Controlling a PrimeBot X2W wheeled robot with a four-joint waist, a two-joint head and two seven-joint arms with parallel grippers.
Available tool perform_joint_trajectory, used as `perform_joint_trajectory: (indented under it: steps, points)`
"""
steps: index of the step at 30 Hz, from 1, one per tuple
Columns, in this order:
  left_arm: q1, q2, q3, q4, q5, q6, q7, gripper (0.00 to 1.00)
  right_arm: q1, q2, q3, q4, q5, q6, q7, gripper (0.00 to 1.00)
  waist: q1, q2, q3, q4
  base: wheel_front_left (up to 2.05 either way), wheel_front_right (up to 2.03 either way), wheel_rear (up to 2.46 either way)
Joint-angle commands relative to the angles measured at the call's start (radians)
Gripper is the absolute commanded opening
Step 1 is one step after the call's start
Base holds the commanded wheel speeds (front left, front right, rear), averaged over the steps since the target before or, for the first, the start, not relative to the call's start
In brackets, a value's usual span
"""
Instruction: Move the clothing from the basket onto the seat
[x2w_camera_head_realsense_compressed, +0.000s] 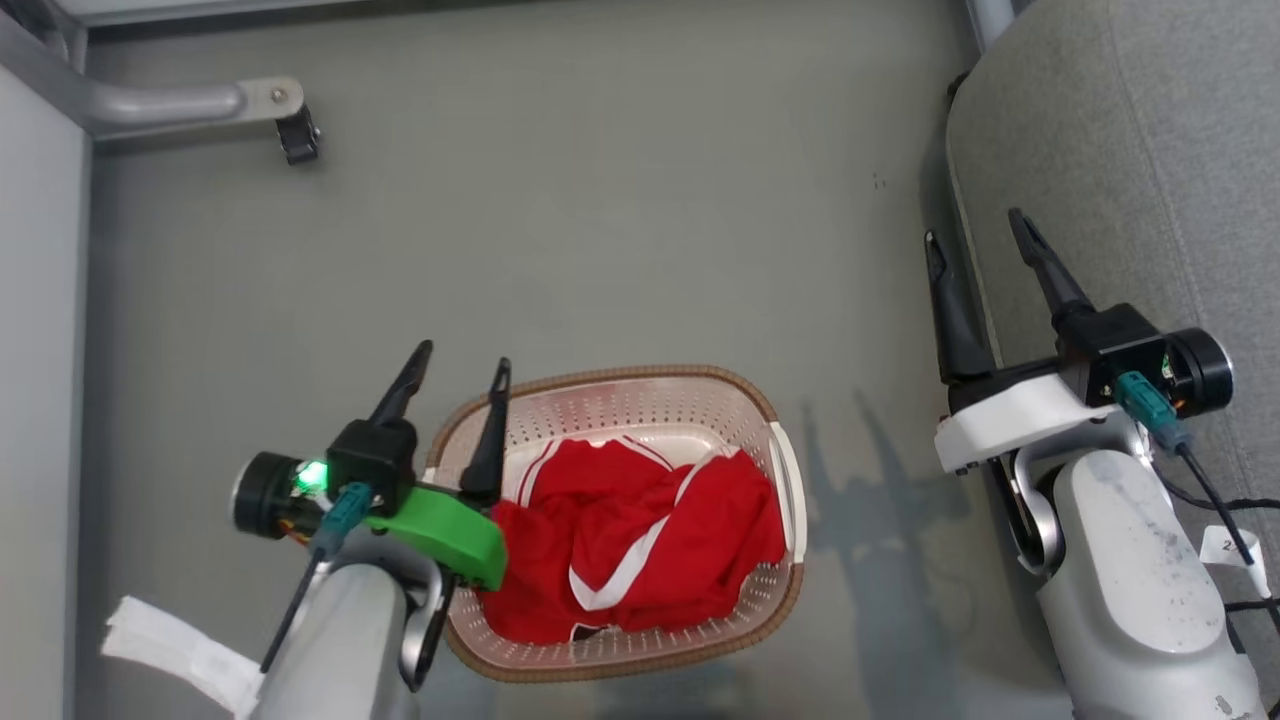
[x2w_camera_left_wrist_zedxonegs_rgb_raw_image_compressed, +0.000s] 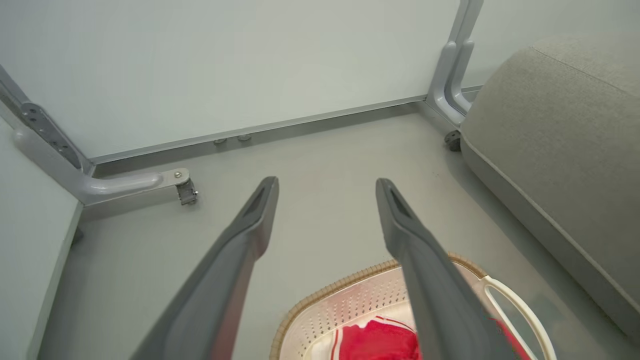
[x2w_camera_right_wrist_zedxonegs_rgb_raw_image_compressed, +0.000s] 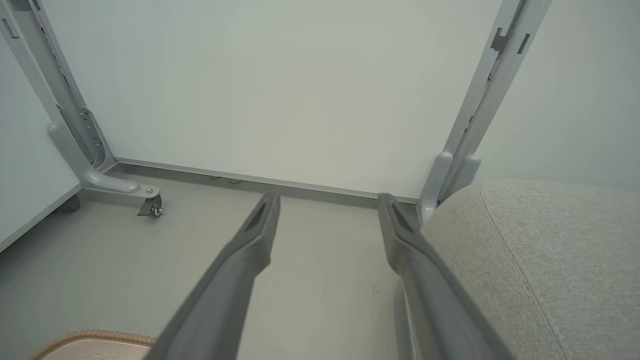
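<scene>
Two sets of fingers, both spread wide and holding nothing, so we reckon we're right at the start, with no grab made yet. Our left fingers (x2w_camera_head_realsense_compressed: 493, 430) hang over the left rim of the basket (x2w_camera_head_realsense_compressed: 650, 373), which sits on the floor (x2w_camera_head_realsense_compressed: 600, 200) with the clothing (x2w_camera_head_realsense_compressed: 640, 530) heaped inside. Our right fingers (x2w_camera_head_realsense_compressed: 1043, 262) hover at the edge of the seat (x2w_camera_head_realsense_compressed: 1130, 150), well apart from the basket. Next up, probably: dip the left ones into the red pile, pinch a decent bunch, lift clear of the rim.
</scene>
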Motion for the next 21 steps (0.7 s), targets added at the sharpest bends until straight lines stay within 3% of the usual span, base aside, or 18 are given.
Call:
perform_joint_trajectory:
  steps: [1,11,21]
  points:
    - [-0.035,0.005,-0.047,0.019,-0.025,-0.004,-0.004,1.0,-0.03,-0.004,0.002,-0.011,0.011,-0.001,-0.002,1.0,-0.0001,0.0,0.135,-0.032,0.0,0.0,0.0]
    - [-0.255,0.042,-0.364,0.25,-0.175,-0.005,-0.002,1.0,-0.117,-0.004,0.041,-0.076,0.034,-0.001,-0.002,1.0,-0.0001,0.0,0.33,-0.09,0.0,0.0,0.0]
    - [-0.447,0.034,-0.628,0.496,-0.304,-0.005,-0.002,1.0,-0.156,-0.003,0.058,-0.155,0.045,-0.001,-0.002,1.0,-0.0001,0.0,0.49,-0.133,0.0,0.0,0.0]
